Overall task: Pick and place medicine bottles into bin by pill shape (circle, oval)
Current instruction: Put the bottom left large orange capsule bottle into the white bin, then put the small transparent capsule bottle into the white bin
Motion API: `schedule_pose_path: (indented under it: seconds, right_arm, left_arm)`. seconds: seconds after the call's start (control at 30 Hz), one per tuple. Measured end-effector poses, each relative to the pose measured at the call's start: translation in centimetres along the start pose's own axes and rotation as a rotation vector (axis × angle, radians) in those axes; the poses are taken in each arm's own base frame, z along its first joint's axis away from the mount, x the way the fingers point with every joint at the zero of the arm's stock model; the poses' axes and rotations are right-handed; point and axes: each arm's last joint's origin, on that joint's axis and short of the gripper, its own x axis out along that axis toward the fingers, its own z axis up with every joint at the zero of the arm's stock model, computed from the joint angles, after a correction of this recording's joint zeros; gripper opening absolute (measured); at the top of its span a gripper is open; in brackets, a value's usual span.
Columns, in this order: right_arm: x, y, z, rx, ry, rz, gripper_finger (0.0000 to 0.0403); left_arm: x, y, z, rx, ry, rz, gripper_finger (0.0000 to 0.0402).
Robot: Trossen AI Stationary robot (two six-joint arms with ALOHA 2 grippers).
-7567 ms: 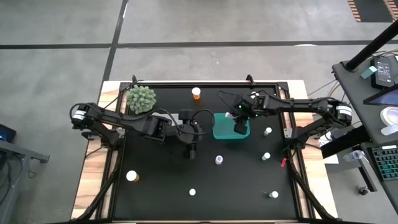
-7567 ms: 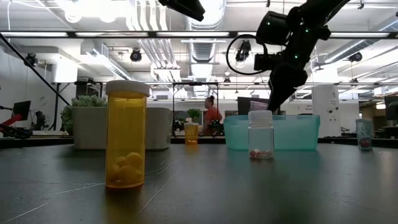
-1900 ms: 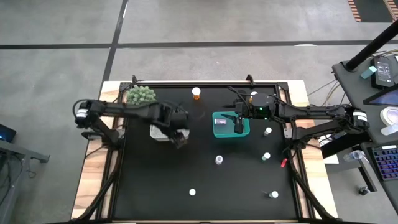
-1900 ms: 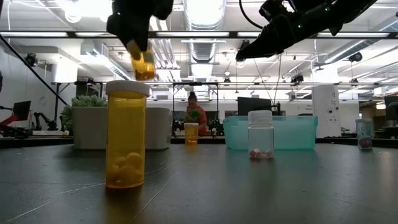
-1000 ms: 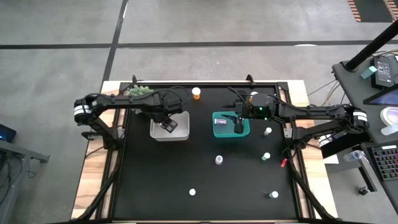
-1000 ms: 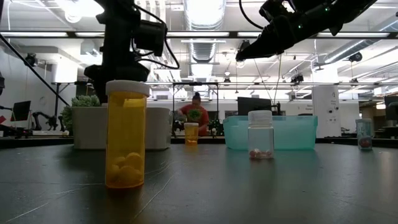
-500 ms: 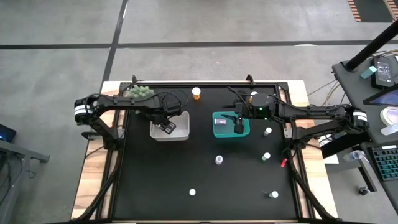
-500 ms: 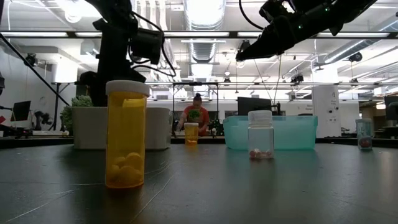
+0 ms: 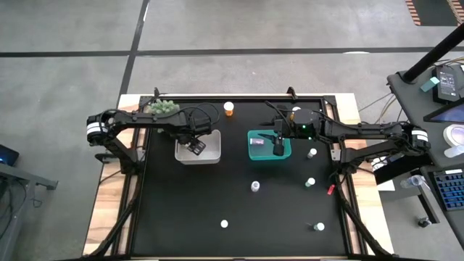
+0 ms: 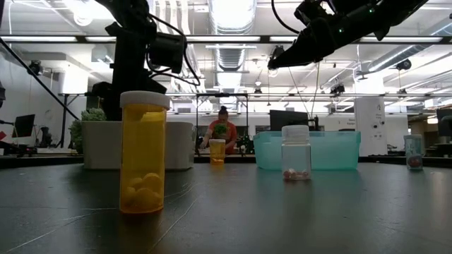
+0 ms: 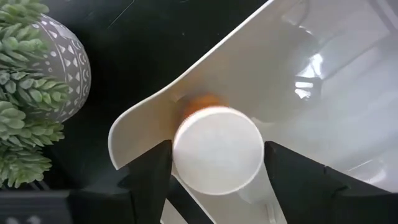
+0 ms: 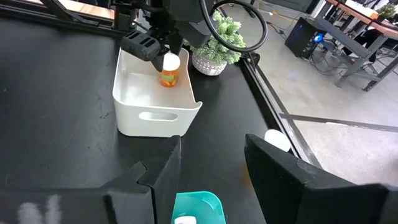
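An amber medicine bottle with a white cap point(image 11: 217, 149) stands upright in the white bin point(image 9: 212, 155), in the corner nearest the plant; the right wrist view also shows this bottle point(image 12: 169, 71). My left gripper point(image 9: 194, 147) points down into the bin. It is closed on the bottle, one finger touching either side of the cap. My right gripper point(image 9: 277, 148) hovers open above the teal bin point(image 9: 254, 153), with nothing between its fingers. A small bottle point(image 9: 255, 143) lies in that bin.
A spiky green plant point(image 9: 164, 107) in a patterned pot stands just beyond the white bin. Loose bottles stand on the black table: an amber one point(image 9: 229, 109) at the far edge, slim ones point(image 9: 254, 186) point(image 9: 224, 224) toward the near side, others point(image 9: 310, 183) point(image 9: 318, 227) on the right.
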Motion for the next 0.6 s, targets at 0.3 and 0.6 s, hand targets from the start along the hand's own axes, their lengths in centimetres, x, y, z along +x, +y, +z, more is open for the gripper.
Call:
schedule_pose_path:
  seconds: [0.3,0.6]
  right_arm:
    - [0.0,0.0,0.0,0.000,0.000,0.000,0.0171]
    - [0.0,0.0,-0.1,0.000,0.008,-0.004,0.0171]
  left_arm:
    - [-0.4,0.2,-0.1,0.005,0.021,0.015,0.0241]
    - [-2.3,0.1,0.1,0.022,-0.009,0.001,0.0242]
